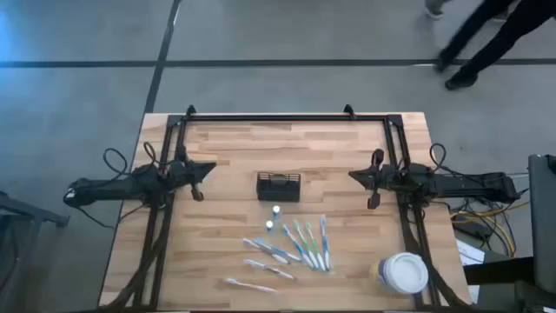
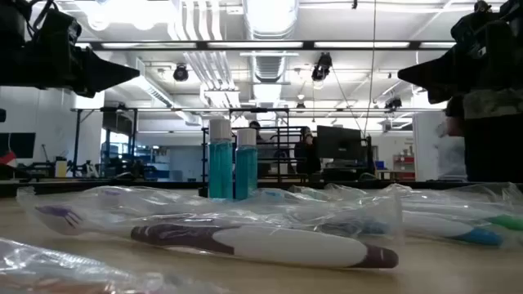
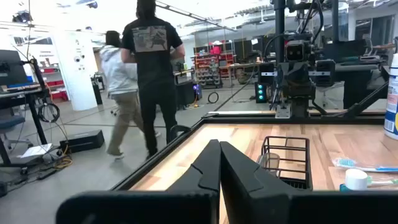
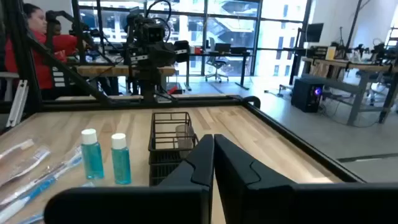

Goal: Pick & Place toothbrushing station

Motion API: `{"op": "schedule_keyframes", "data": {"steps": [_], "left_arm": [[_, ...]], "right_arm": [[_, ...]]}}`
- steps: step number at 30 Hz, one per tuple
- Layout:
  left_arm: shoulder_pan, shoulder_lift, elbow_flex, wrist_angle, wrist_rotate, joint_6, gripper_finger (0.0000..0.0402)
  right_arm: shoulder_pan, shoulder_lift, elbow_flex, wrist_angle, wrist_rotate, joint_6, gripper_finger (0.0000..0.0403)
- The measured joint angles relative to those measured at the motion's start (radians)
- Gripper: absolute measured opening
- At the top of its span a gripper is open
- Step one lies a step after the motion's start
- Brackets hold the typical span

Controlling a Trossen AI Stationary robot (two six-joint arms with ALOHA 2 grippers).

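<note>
- Bare wooden table [image 1: 226,156] surrounds the toothbrushing station [image 1: 278,186], mid-table.
- Left gripper [image 1: 201,171] and right gripper [image 1: 358,176], both closed and empty, flank it, well apart.

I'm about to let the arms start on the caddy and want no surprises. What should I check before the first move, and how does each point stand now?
1. Black caddy upright, mid-table between the arms: ok.
2. Left gripper shut, holding nothing, off to the caddy's left: ok.
3. Right gripper shut, holding nothing, off to the caddy's right: ok.
4. Two blue bottles standing just in front of the caddy, apart from it: ok.
5. Bagged toothbrushes lying clear of the caddy, nearer the front edge: ok.
6. Caddy empty: cannot tell; something pale shows through its mesh.
</note>
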Motion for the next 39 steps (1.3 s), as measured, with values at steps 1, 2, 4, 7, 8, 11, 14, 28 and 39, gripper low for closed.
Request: {"op": "schedule_keyframes", "data": {"steps": [1,2,4,7,8,11,14,28,39], "left_arm": [[0.0,0.0,0.0,0.0,0.0,-0.001,0.0005],[0.0,0.0,0.0,0.0,0.0,-0.002,0.0005],[0.0,0.0,0.0,0.0,0.0,-0.004,0.0005],[0.0,0.0,0.0,0.0,0.0,-0.005,0.0005],[0.0,0.0,0.0,0.0,0.0,-0.005,0.0005],[0.0,0.0,0.0,0.0,0.0,-0.01,0.0005],[0.0,0.0,0.0,0.0,0.009,-0.022,0.0005],[0.0,0.0,0.0,-0.026,0.009,-0.022,0.0005],[0.0,0.0,0.0,-0.027,0.008,-0.025,0.0005]], "right_arm": [[0.0,0.0,0.0,0.001,0.0,-0.007,0.0008],[0.0,0.0,0.0,0.001,0.0,-0.01,0.0008],[0.0,0.0,0.0,0.001,0.0,-0.011,0.0008],[0.0,0.0,0.0,0.001,0.0,-0.011,0.0008],[0.0,0.0,0.0,0.001,0.0,-0.01,0.0008],[0.0,0.0,0.0,0.001,0.001,-0.011,0.0008],[0.0,0.0,0.0,0.001,0.002,-0.011,0.0008],[0.0,0.001,0.0,-0.019,0.002,-0.029,0.0008],[0.0,0.26,0.234,-0.124,0.006,-0.008,0.0008]]}}
